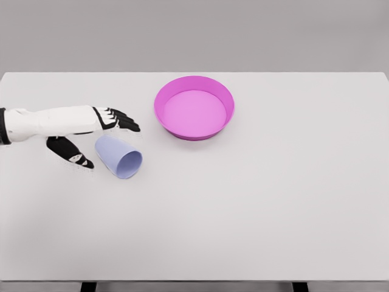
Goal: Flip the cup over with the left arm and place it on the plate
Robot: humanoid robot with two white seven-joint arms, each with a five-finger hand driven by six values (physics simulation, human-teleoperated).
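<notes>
Nothing of the task looked finished: the cup [119, 156] lay on its side on the worktop [255, 207], well apart from the pink plate [194, 107], while the left hand [91, 139] bracketed its base with fingers spread, gripping nothing yet.

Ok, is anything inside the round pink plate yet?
No. The round pink plate shows only its bare floor. The lavender cup lies on its side on the table, beside the open left hand.
</notes>
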